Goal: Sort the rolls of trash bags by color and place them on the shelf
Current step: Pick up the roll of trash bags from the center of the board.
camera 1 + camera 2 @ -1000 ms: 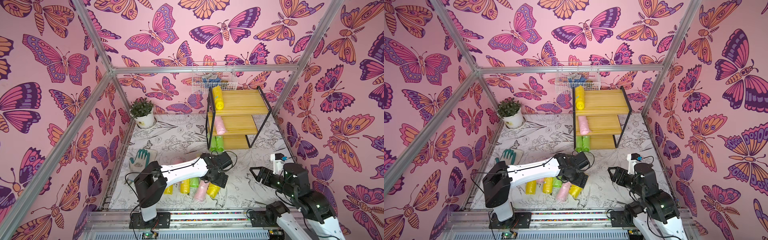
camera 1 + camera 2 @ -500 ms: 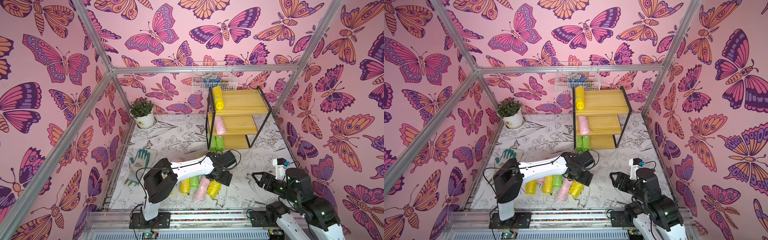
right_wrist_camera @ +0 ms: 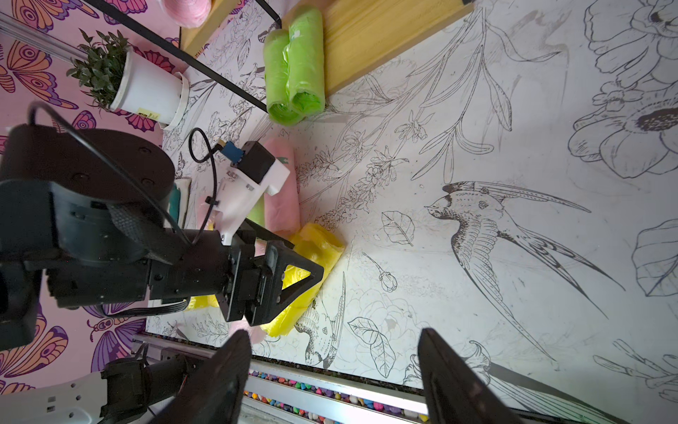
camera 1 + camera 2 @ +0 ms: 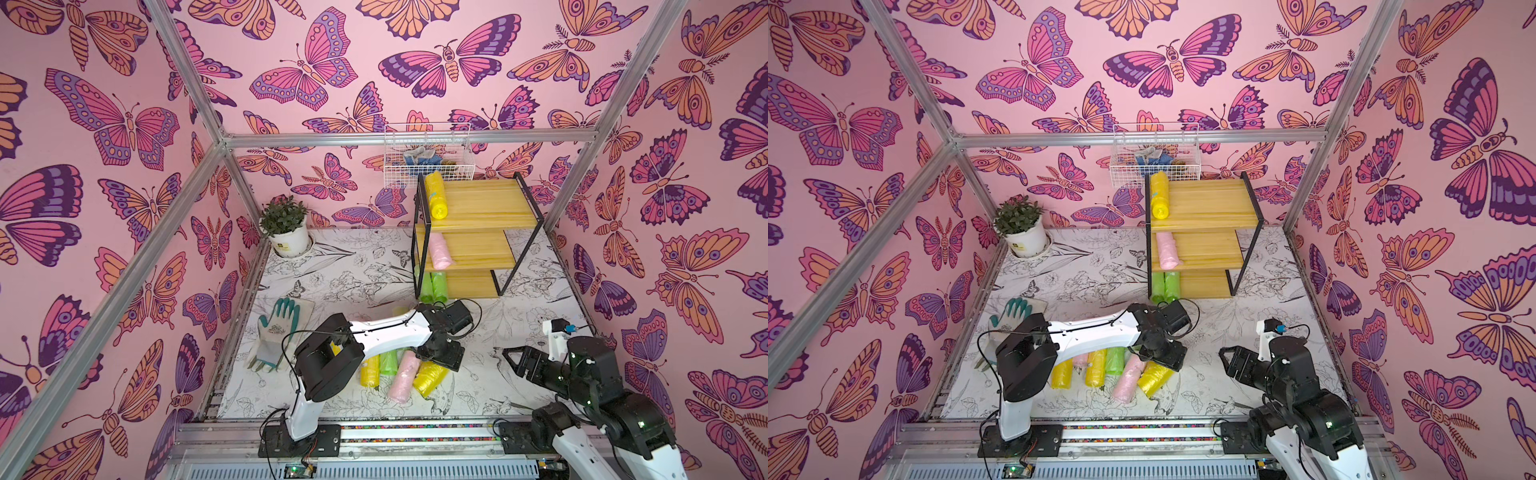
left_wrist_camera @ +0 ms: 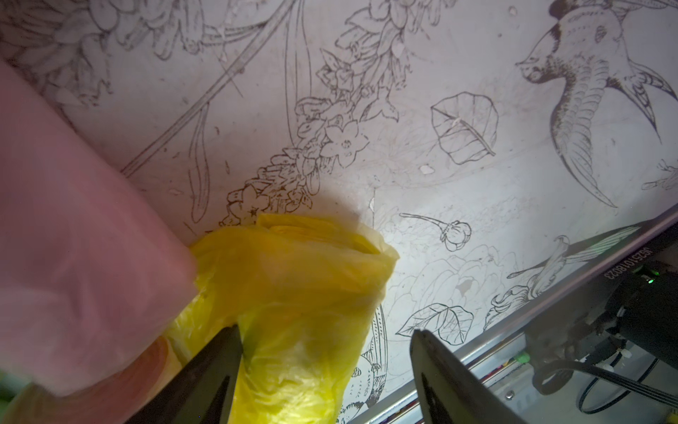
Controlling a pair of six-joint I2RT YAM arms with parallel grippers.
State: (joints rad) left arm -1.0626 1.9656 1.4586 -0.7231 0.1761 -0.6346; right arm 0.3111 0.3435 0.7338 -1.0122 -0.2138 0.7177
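Crinkly thin-plastic yellow roll (image 5: 301, 286), pale slatted-wood shelf (image 4: 486, 208), white metal-wire basket (image 4: 399, 176)

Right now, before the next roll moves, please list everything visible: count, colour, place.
Shelf: one, yellow boards, black frame, table back right.
Yellow roll: one, shelf top tier.
Pink roll: one, middle tier.
Green rolls: two, bottom tier.
Loose rolls: at least six, yellow, pink, green, on table under left arm.
Glove: one, grey-green, table left.
Potted plant: one, white pot, back left corner.
Wire basket: one, white, back wall above shelf.
Left pincer: black, open astride a loose yellow roll.
Right pincer: black, open, empty, above table right.
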